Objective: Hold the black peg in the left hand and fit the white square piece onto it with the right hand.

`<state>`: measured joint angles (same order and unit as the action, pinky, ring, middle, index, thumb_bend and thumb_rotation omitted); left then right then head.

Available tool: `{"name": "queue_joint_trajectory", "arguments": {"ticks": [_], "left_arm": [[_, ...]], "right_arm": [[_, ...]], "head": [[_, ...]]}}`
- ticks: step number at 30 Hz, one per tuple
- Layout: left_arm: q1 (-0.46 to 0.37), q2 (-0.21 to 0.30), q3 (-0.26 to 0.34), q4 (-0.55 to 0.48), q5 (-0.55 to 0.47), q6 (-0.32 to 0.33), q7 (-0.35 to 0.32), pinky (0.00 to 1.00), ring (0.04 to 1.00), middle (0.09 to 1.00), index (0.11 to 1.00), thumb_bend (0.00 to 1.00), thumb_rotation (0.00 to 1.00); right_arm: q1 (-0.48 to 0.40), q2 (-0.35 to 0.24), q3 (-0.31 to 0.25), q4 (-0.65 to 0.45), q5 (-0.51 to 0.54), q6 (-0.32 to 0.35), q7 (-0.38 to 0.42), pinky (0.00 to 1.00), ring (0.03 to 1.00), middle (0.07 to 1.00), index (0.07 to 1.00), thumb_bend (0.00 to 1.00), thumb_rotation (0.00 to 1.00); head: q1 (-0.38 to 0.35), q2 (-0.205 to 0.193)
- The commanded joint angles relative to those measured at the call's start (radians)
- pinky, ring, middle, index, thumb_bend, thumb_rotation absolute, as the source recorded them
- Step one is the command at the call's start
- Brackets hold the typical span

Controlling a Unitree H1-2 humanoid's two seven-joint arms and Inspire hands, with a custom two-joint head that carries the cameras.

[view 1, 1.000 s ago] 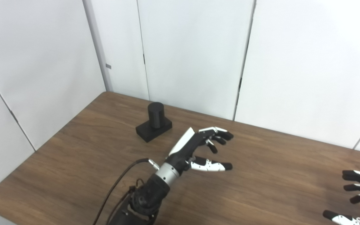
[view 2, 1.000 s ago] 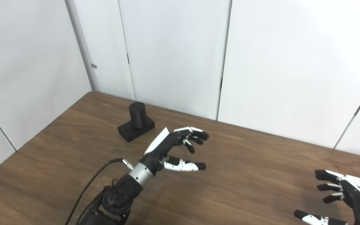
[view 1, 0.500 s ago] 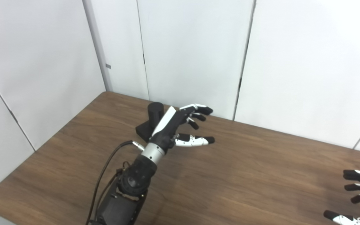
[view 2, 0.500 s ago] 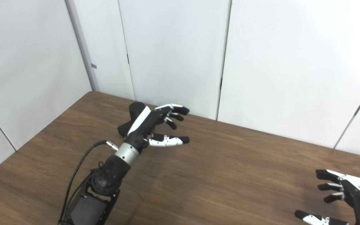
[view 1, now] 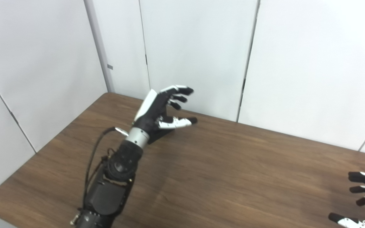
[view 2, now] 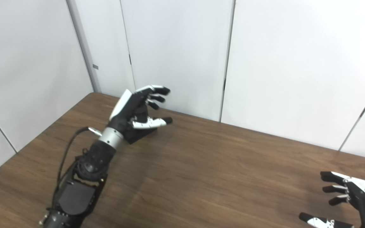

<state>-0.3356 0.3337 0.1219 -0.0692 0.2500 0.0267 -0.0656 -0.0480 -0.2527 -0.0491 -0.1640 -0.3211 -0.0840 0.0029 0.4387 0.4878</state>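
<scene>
Reaching over the black square-based peg (view 2: pixel 139 134) at the wooden tabletop's (view 1: pixel 233 177) far-left corner, the left hand (view 1: pixel 157 109), fingers spread and empty, should descend squarely before closing; the right hand (view 2: pixel 353 198) waits, fingers apart.

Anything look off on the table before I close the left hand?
The white square piece is only partly in view, behind the right hand. Otherwise nothing stands out: left hand open in front of the black peg, hiding most of it; right hand open at the table's near right.
</scene>
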Motion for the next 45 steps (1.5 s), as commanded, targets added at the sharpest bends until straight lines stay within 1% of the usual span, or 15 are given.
{"name": "queue_joint_trajectory", "arguments": {"ticks": [1,5,9,11,14,18,21,24,25,28,31,34,36,41,45], "left_arm": [[-0.052,0.023,0.014,-0.004,0.007,-0.009,0.028,0.62,0.731,0.775,0.739,0.80,0.11],[-0.063,0.036,0.027,0.020,0.013,-0.007,0.048,0.68,0.789,0.811,0.749,0.80,0.11],[-0.072,0.059,0.035,0.057,0.038,-0.026,0.075,0.66,0.788,0.812,0.750,0.80,0.12],[-0.077,0.074,0.037,0.081,0.045,-0.038,0.085,0.67,0.800,0.814,0.754,0.80,0.12],[-0.079,0.094,0.032,0.110,0.062,-0.030,0.094,0.66,0.802,0.819,0.756,0.82,0.14],[-0.074,0.111,0.016,0.114,0.138,0.039,0.117,0.74,0.875,0.874,0.786,0.86,0.23],[-0.075,0.114,0.014,0.123,0.170,0.076,0.133,0.81,0.926,0.916,0.817,0.91,0.25],[-0.079,0.125,0.003,0.132,0.206,0.117,0.131,0.85,0.963,0.957,0.840,0.96,0.31],[-0.080,0.129,-0.001,0.135,0.217,0.129,0.131,0.89,0.984,0.975,0.848,0.98,0.31],[-0.084,0.141,-0.017,0.143,0.253,0.168,0.130,0.96,0.999,0.996,0.862,1.00,0.33],[-0.087,0.146,-0.026,0.154,0.270,0.194,0.132,0.99,1.000,1.000,0.866,1.00,0.34],[-0.090,0.153,-0.041,0.177,0.296,0.212,0.139,1.00,1.000,1.000,0.868,1.00,0.36],[-0.092,0.159,-0.062,0.191,0.339,0.235,0.149,0.97,1.000,1.000,0.868,1.00,0.38],[-0.096,0.182,-0.135,0.229,0.458,0.320,0.149,0.94,1.000,1.000,0.878,1.00,0.46],[-0.099,0.187,-0.169,0.247,0.495,0.374,0.131,0.94,1.000,1.000,0.888,1.00,0.53]], "right_arm": [[-0.022,-0.012,-0.012,-0.037,0.014,-0.022,-0.008,0.44,0.615,0.707,0.689,0.59,0.00],[-0.020,-0.016,-0.012,-0.044,0.008,-0.014,-0.006,0.45,0.624,0.712,0.696,0.59,0.00],[-0.019,-0.017,-0.012,-0.040,0.010,-0.025,-0.008,0.45,0.622,0.711,0.699,0.58,0.00],[-0.019,-0.015,-0.013,-0.041,0.012,-0.024,-0.009,0.45,0.617,0.709,0.696,0.59,0.00],[-0.020,-0.013,-0.011,-0.043,0.007,-0.019,-0.009,0.45,0.611,0.707,0.694,0.59,0.00],[-0.020,-0.012,-0.011,-0.046,0.005,-0.010,-0.006,0.44,0.607,0.709,0.700,0.58,0.00],[-0.020,-0.009,-0.011,-0.051,0.009,-0.003,-0.005,0.44,0.606,0.710,0.699,0.58,0.00],[-0.019,-0.006,-0.009,-0.052,0.011,0.001,-0.004,0.44,0.600,0.710,0.697,0.58,0.00],[-0.018,-0.004,-0.009,-0.056,0.010,0.007,-0.003,0.44,0.596,0.709,0.697,0.58,0.00],[-0.017,-0.003,-0.008,-0.057,0.012,0.009,-0.003,0.44,0.600,0.714,0.702,0.58,0.00],[-0.017,-0.005,-0.008,-0.058,0.009,0.009,-0.005,0.44,0.607,0.720,0.710,0.58,0.00],[-0.018,-0.003,-0.009,-0.062,0.012,0.012,-0.005,0.45,0.607,0.718,0.708,0.58,0.00],[-0.017,-0.002,-0.008,-0.064,0.012,0.016,-0.004,0.45,0.607,0.718,0.706,0.57,0.00],[-0.014,-0.002,-0.005,-0.082,0.006,0.036,-0.001,0.44,0.603,0.718,0.706,0.57,0.00],[-0.015,-0.005,-0.007,-0.078,0.010,0.028,-0.004,0.44,0.590,0.713,0.700,0.57,0.00]], "head": [[0.000,0.002],[-0.002,0.004],[-0.002,0.006],[-0.002,0.007],[-0.004,0.008],[-0.003,0.009],[-0.002,0.011],[-0.006,0.012],[-0.006,0.013],[-0.006,0.015],[-0.007,0.017],[-0.009,0.021],[-0.010,0.021],[-0.015,0.025],[-0.016,0.026]]}}
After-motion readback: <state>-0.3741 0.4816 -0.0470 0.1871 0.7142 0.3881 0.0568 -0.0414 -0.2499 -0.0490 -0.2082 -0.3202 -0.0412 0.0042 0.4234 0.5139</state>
